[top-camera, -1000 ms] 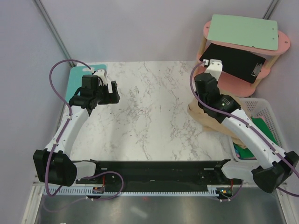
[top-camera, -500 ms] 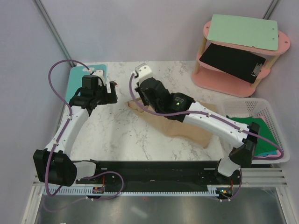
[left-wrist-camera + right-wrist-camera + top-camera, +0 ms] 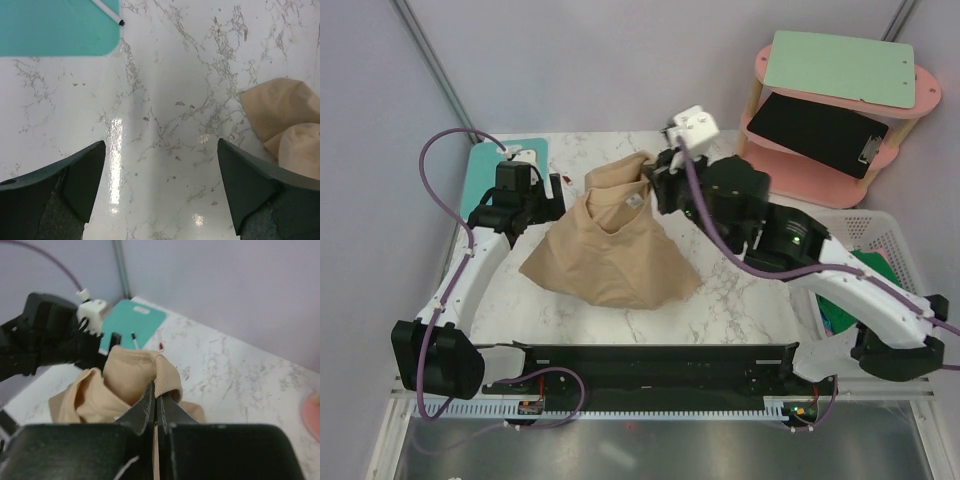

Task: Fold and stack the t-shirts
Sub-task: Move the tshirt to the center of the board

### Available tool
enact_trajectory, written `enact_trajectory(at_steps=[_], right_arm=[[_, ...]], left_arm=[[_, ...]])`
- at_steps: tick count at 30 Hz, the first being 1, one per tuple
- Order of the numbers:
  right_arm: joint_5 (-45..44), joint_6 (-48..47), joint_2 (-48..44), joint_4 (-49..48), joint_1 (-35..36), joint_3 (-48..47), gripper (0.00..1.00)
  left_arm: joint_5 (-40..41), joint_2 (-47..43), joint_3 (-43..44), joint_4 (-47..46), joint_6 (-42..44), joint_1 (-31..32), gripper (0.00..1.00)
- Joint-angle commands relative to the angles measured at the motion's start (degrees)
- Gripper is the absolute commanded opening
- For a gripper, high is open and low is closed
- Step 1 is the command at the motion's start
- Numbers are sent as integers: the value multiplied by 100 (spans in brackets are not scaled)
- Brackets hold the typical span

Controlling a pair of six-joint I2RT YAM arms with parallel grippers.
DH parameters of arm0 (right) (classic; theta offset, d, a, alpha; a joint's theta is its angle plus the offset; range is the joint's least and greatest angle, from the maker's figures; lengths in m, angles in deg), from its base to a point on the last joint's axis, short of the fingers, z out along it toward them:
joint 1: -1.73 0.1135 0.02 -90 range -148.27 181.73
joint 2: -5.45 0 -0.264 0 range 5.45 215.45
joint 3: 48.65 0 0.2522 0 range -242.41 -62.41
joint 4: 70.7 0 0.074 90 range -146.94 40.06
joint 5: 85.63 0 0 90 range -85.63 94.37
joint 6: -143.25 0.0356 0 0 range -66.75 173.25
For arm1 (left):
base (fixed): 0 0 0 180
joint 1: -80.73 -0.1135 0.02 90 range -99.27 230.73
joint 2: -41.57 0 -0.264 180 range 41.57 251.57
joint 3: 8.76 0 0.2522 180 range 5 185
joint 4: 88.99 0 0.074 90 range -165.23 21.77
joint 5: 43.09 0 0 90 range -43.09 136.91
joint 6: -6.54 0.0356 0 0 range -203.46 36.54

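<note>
A tan t-shirt point(image 3: 605, 250) hangs bunched from my right gripper point(image 3: 655, 180), its lower part spread on the marble table point(image 3: 720, 290). The right gripper point(image 3: 156, 390) is shut on the shirt's ribbed collar point(image 3: 167, 375) and holds it above the table's middle. My left gripper point(image 3: 558, 195) is open and empty over the table's left side, just left of the shirt. In the left wrist view the gripper point(image 3: 161, 170) has wide-apart jaws and the shirt's edge point(image 3: 280, 120) shows at the right. More shirts, green and teal point(image 3: 875, 275), lie in the basket.
A teal board point(image 3: 485, 170) with a pen lies at the far left corner; it also shows in the left wrist view point(image 3: 55, 25). A white basket point(image 3: 895, 235) stands at the right. A pink two-tier shelf point(image 3: 840, 110) with clipboards stands at the back right.
My right arm has carried the tan shirt from the right side across to the table's middle and lifted it by the collar. The left arm has barely moved.
</note>
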Motion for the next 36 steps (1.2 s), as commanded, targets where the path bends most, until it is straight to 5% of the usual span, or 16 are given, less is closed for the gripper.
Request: enact_trajectory(at_steps=[1,8,14,21,25,27,29,31,36], right_arm=[[-1555,79,-525,-311,-566,1049,0],[-1935,1378,-131,1049,-2295,2115,0],[-1610,2005,-270,1851,-3000,2544,0],[-1267,2366,-1044,1983,-3599,3519,3],[-1074,2261,-1062,1974,-3678,3714,25],[-925,2243,-1088,1895,-3687,3723,26],[-758,2094,-1228,1624,-3678,3793,68],[-424,1892,-1403,1439,-3678,3828,98],[689,1619,-1650,789,-3678,3960,98]], left_arm=[[191,-84,77,49,-209,-12,100],[77,-40,68,49,-209,-12,99],[-221,30,68,40,-166,-12,99],[-1722,267,76,-66,-182,41,99],[-1848,636,103,-109,-578,584,99],[-1874,952,217,-92,-728,926,99],[-1752,1154,331,-118,-876,1147,99],[-1410,1278,375,-180,-930,1472,99],[-1355,1769,358,-531,-1202,1798,100]])
